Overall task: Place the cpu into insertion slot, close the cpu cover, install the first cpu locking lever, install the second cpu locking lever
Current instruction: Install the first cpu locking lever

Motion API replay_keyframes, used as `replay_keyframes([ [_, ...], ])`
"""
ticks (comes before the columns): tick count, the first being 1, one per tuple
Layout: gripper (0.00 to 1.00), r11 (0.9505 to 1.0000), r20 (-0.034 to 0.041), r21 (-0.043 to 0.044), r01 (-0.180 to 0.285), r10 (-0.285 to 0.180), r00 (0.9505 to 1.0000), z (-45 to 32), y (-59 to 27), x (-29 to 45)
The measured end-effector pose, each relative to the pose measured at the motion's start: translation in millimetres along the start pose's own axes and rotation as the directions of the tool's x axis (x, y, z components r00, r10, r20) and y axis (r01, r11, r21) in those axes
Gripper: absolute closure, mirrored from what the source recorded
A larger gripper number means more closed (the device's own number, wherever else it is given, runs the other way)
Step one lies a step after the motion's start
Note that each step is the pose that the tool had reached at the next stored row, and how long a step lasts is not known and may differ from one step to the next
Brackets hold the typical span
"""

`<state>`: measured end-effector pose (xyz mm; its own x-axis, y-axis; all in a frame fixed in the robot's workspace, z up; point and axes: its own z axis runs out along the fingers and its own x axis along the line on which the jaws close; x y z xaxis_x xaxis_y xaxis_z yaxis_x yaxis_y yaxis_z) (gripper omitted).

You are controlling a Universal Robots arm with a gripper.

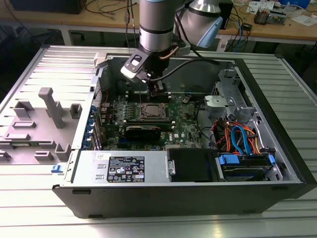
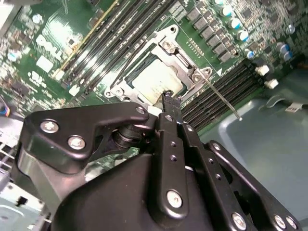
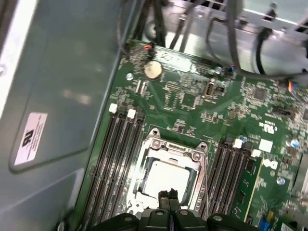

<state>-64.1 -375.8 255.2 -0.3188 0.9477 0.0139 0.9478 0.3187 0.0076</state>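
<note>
Pincer (image 3: pixel 169 194), black tips clenched together, hangs above flat grey cpu (image 3: pixel 166 178) framed by shiny cpu cover (image 3: pixel 169 150).

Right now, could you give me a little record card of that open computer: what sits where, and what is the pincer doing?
Setting: computer case, lid off, on a ribbed metal table
Arm: reaching down over the green board
Pincer: tips together, holding nothing, at the socket's edge
cpu: seated in the insertion slot, silver top showing
cpu cover: lying down, framing the cpu
Lever: one thin rod sticks out beside the socket, seemingly unlatched
</note>
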Motion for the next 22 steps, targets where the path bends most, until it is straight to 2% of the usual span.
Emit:
replay_keyframes([
  [2,0.89,0.9987,-0.0002,0.0008,0.050,-0.050,0.9987,-0.1,0.0,0.0],
  [7,0.89,0.9921,-0.0011,0.0018,0.126,-0.126,0.9921,0.0,0.0,0.0],
  [13,0.89,0.9796,-0.0028,0.0021,0.201,-0.201,0.9796,0.0,0.0,0.0],
  [22,0.89,0.9777,-0.0028,0.0023,0.210,-0.210,0.9777,0.0,0.0,0.0],
])
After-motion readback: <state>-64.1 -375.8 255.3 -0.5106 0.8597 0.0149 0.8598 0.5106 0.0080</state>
